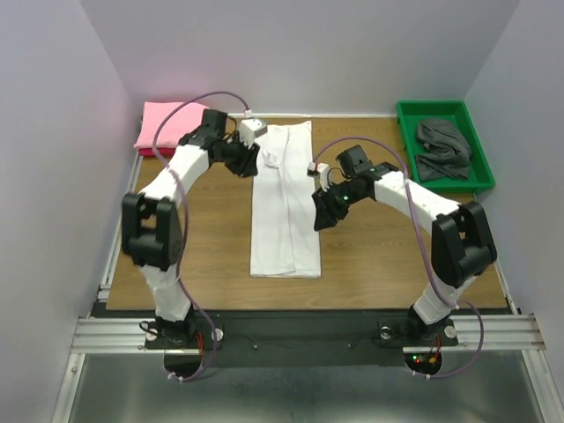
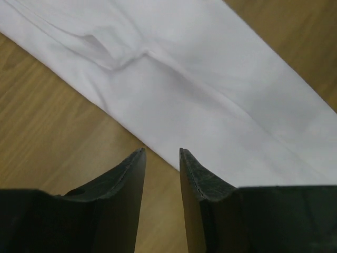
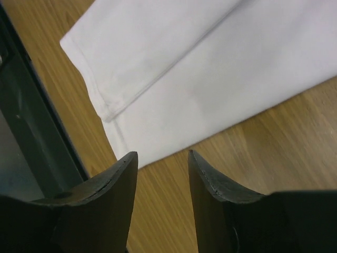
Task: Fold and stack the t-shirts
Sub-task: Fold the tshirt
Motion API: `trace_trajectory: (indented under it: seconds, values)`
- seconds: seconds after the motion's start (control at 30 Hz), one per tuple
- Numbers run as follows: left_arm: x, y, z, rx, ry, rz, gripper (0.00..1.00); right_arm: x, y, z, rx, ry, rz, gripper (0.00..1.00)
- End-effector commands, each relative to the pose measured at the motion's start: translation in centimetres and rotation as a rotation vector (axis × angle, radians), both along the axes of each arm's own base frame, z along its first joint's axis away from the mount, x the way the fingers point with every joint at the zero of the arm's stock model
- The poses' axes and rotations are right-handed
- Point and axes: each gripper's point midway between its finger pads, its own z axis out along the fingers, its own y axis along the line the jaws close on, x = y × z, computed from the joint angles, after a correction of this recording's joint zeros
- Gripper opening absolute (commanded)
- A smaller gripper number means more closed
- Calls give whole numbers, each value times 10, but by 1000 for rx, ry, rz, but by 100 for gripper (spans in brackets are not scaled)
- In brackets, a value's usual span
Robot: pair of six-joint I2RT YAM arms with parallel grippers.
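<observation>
The white t-shirt [image 1: 284,203] lies down the middle of the table, folded lengthwise into a long narrow strip. A pink t-shirt [image 1: 163,126] sits folded at the back left corner. The dark grey t-shirt [image 1: 443,148] lies crumpled in the green tray. My left gripper [image 1: 249,163] hovers at the strip's upper left edge. In the left wrist view it [image 2: 160,153] is open, with bare wood between the fingers and the white cloth [image 2: 200,95] just ahead. My right gripper [image 1: 319,216] is at the strip's right edge. In its own view it [image 3: 162,154] is open and empty, just short of the white cloth [image 3: 210,68].
The green tray [image 1: 432,107] stands at the back right corner. The table's dark front rail [image 3: 31,137] runs close to the shirt's hem in the right wrist view. Bare wood [image 1: 379,256] flanks the strip on both sides.
</observation>
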Motion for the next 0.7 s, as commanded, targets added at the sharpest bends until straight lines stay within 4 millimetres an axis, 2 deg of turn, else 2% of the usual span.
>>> trace_trajectory:
  seconds: [0.0, 0.03, 0.07, 0.1, 0.13, 0.17, 0.2, 0.23, 0.27, 0.33, 0.43, 0.47, 0.57, 0.6, 0.67]
  values:
    - [-82, -3, 47, -56, -166, -288, 44, -9, -18, 15, -73, -200, 59, 49]
    - [-102, 1, 62, -52, -223, -318, 45, -23, -22, 14, -92, -228, 92, 50]
    - [-126, 8, 36, -16, -199, -376, 45, -29, -26, 12, -116, -257, 116, 52]
    - [-141, 12, 31, -1, -205, -404, 47, -32, -34, 5, -167, -313, 156, 56]
    - [-158, 18, 35, 22, -241, -443, 49, -48, -36, -6, -198, -323, 211, 59]
    - [-180, 24, 13, 43, -211, -484, 51, -55, -41, -5, -215, -364, 240, 62]
    - [-189, 28, 18, 87, -305, -543, 52, -60, -44, -9, -257, -425, 309, 62]
    - [-199, 30, 13, 101, -325, -571, 54, -64, -47, -13, -282, -455, 344, 62]
    - [-216, 34, -6, 116, -334, -631, 55, -73, -49, -16, -304, -507, 415, 62]
    - [-240, 33, -17, 121, -385, -688, 59, -79, -44, -16, -285, -549, 457, 62]
    - [-259, 25, -24, 133, -481, -799, 60, -90, -24, -18, -221, -625, 529, 61]
    - [-267, 23, -36, 131, -478, -824, 61, -91, -20, -19, -207, -647, 542, 61]
    - [-282, 18, -54, 151, -487, -898, 61, -96, -3, -32, -166, -724, 595, 58]
    - [-284, 17, -58, 156, -485, -910, 61, -103, -3, -42, -164, -719, 630, 58]
    - [-288, 15, -68, 163, -477, -927, 60, -109, 0, -49, -154, -724, 657, 57]
